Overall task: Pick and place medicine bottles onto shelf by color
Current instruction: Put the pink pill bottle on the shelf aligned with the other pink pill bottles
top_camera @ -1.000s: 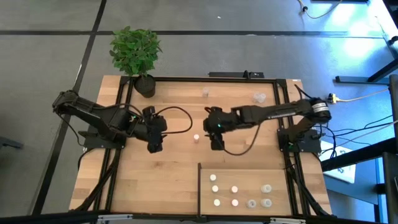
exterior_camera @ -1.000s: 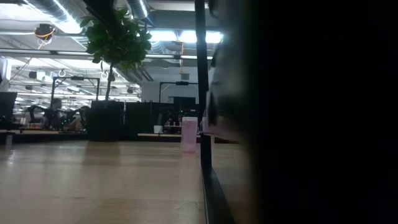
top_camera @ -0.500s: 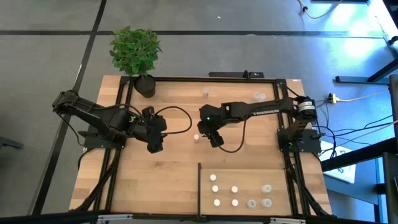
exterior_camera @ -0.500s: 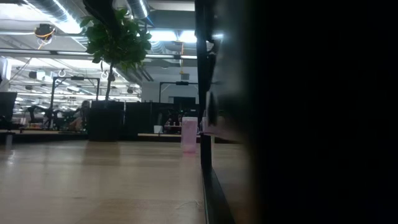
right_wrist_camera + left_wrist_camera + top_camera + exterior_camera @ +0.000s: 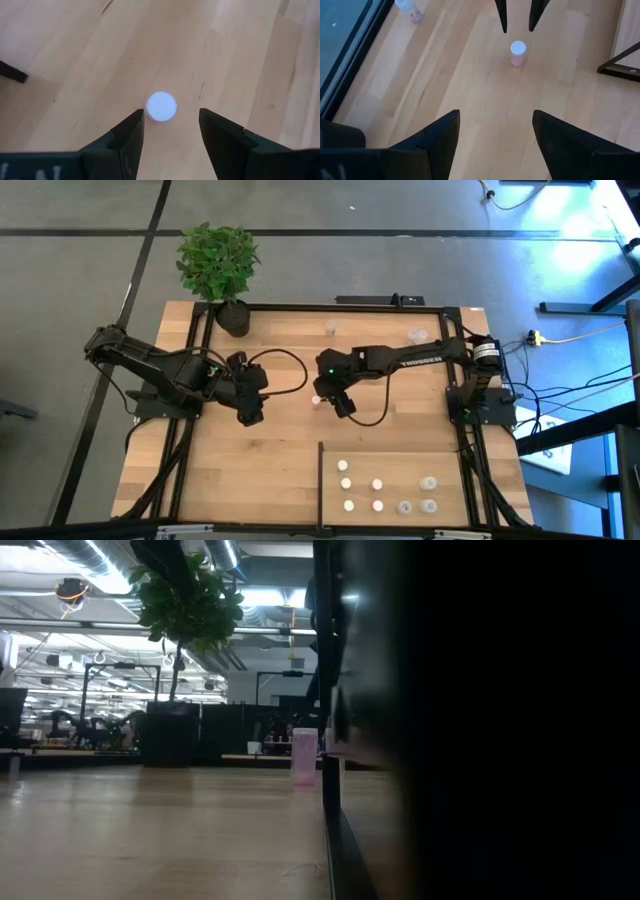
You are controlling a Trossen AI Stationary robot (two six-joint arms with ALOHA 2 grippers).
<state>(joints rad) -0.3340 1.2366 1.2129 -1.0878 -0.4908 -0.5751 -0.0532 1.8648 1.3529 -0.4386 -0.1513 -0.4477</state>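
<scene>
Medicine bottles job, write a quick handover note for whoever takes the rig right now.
Right tool: open, empty, above the white-capped pink bottle mid-table, not gripping yet.
Left tool: open, empty, waiting left of centre.
Done: eight bottles on the shelf, five white-capped to its left, three clear to its right.
Left: the pink bottle, plus two clear bottles at the far edge.

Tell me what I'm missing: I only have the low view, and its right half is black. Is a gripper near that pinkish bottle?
Observer: Yes. From above, the right gripper hangs just beside the pinkish bottle.
Operator: Lined up?
Observer: Its wrist view shows the white cap between the open fingertips, not gripped.
Operator: And the left arm?
Observer: The left gripper waits open, clear of the bottle on its other side.
</scene>
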